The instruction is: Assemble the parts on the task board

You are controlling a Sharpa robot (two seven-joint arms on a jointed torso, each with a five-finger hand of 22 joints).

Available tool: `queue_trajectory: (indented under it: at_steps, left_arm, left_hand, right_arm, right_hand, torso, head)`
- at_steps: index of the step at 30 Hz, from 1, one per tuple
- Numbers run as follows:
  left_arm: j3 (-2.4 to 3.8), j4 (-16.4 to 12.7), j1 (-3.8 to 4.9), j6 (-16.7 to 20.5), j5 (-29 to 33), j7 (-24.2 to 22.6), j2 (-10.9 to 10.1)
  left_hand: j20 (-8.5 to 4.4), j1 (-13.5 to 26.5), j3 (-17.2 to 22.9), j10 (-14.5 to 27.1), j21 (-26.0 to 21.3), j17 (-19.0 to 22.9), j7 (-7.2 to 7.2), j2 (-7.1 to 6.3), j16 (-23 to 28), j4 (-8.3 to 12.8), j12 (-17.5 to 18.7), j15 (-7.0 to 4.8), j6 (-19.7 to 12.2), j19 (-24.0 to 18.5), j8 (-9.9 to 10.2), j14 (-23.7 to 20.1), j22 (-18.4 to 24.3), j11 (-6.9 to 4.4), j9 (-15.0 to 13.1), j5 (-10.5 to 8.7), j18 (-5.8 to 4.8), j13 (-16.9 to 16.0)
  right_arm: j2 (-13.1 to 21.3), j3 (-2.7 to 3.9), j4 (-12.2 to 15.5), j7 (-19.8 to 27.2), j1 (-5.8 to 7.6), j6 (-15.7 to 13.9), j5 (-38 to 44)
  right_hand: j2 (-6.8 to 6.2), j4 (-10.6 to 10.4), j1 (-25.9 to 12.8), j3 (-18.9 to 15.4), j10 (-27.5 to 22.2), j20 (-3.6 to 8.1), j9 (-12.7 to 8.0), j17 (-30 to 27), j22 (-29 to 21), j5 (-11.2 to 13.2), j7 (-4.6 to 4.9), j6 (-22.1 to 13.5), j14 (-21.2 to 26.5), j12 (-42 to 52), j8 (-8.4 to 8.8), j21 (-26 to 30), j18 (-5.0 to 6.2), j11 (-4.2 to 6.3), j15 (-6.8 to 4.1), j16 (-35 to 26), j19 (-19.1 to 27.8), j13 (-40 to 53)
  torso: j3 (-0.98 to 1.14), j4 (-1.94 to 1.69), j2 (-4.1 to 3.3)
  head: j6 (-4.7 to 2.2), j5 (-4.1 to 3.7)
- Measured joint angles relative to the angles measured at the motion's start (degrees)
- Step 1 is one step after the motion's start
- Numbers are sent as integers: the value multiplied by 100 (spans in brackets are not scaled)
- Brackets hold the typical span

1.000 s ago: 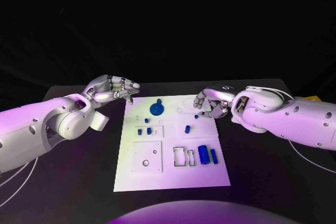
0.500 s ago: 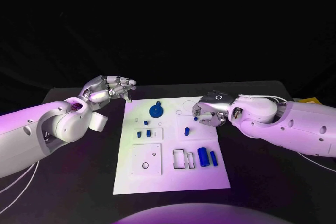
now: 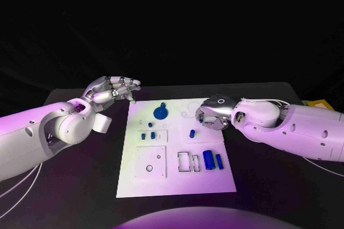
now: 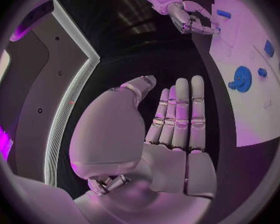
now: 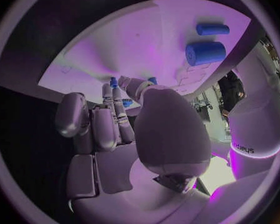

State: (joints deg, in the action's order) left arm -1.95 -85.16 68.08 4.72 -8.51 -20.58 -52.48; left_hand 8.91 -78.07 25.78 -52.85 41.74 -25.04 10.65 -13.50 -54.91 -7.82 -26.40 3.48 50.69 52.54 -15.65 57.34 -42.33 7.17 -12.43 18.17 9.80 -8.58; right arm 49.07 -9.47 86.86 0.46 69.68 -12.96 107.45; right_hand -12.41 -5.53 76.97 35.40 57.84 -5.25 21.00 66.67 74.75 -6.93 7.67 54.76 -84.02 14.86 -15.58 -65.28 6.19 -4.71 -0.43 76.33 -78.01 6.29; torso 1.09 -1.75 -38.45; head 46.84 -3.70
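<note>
The white task board [image 3: 175, 149] lies flat in the middle of the black surface [image 3: 79, 164], its long side running from twelve down to six o'clock. Near its twelve o'clock end sits a round blue disc [image 3: 160, 111] with a small knob, and just below that a few tiny blue parts [image 3: 147, 135] stand in a row toward the nine o'clock side. A single small blue peg [image 3: 192, 133] sits close to the board's centre, and at about four o'clock from centre a thick blue cylinder [image 3: 208, 159] lies beside a thinner blue rod [image 3: 218, 161], the two next to a pair of rectangular cut-outs [image 3: 187, 161]. The left hand [image 3: 115, 90] hovers off the board's ten o'clock corner, above the dark surface; from behind its wrist the fingers [image 4: 180, 112] lie straight and side by side with the thumb alongside, nothing in the palm, so I would call it empty and relaxed rather than clenched. The right hand [image 3: 214, 112] is over the board's two o'clock edge, palm down, fingers curled toward the board right by the small peg. From its wrist camera the fingertips [image 5: 115, 92] are near some little blue pieces, but I cannot tell whether it actually pinches one.
</note>
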Motion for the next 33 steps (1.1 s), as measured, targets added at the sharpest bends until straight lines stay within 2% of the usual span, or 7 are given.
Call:
queue_trajectory:
  at_steps: [11,14,17,21,22,26,33]
  left_arm:
    - [0,-9,0,-1,14,24,0]
    - [0,-9,0,-2,16,33,0]
    - [0,-9,0,-4,17,41,1]
    - [0,-9,0,-6,19,59,1]
    - [0,-9,0,-6,19,63,1]
    - [0,-9,0,-8,20,82,2]
    - [0,-9,0,-16,20,116,2]
  left_hand:
    - [21,0,0,0,-24,5,22,0,0,0,0,0,-22,21,0,0,15,0,6,0,-1,15]
    - [21,0,0,2,-23,7,22,0,0,0,0,0,-22,20,0,0,15,2,6,0,-2,15]
    - [20,0,0,21,-23,11,22,0,0,0,0,0,-22,20,0,0,15,21,6,0,-2,15]
    - [20,0,0,21,-46,11,22,0,0,0,0,0,-22,20,0,0,22,21,6,0,-2,22]
    - [20,0,0,21,-46,11,22,0,0,0,0,0,-22,20,0,0,22,21,6,0,-2,22]
    - [20,-22,0,21,-46,11,21,22,0,0,0,0,-22,20,1,0,23,21,6,0,-3,22]
    - [8,-22,0,46,-46,14,40,22,0,0,28,0,-41,32,2,0,29,46,5,0,-3,36]
  right_arm:
    - [-127,-2,-165,-12,-33,-43,-34]
    - [-150,-1,-189,-12,-34,-53,-56]
    - [-159,1,-199,-12,-35,-57,-71]
    - [-166,1,-209,-12,-37,-58,-90]
    - [-169,1,-210,-12,-37,-59,-95]
    - [-186,0,-204,-20,-45,-69,-98]
    - [-191,-7,-181,-111,-59,-118,-53]
  right_hand:
    - [51,48,-51,91,88,-42,0,57,20,53,21,21,0,-22,21,-50,0,-19,0,40,-41,-61]
    - [85,81,-42,154,203,-48,23,153,20,53,-2,105,0,-22,21,-209,-93,-5,0,121,-133,-82]
    - [99,112,-55,186,317,-46,54,259,20,83,-24,154,0,-21,18,-367,-94,18,0,199,-199,-87]
    - [182,241,-56,196,632,-4,148,347,19,189,-68,346,0,56,-107,-593,-99,67,0,260,-282,-74]
    - [217,300,-21,189,680,23,177,364,19,262,-80,394,5,87,-148,-650,-179,40,-12,287,-309,-62]
    - [325,562,87,259,759,76,289,395,19,375,-117,466,0,164,-237,-811,-181,-40,-62,299,-361,-26]
    - [340,597,101,257,778,74,308,428,19,391,-117,466,0,179,-237,-953,-181,-61,-62,321,-437,-26]
  torso:
    - [0,1,-2]
    - [2,4,-1]
    - [4,4,1]
    - [3,7,3]
    - [3,7,4]
    - [4,6,5]
    - [4,4,7]
  head:
    - [25,8]
    - [36,10]
    - [49,11]
    - [63,12]
    - [66,12]
    - [75,14]
    - [96,14]
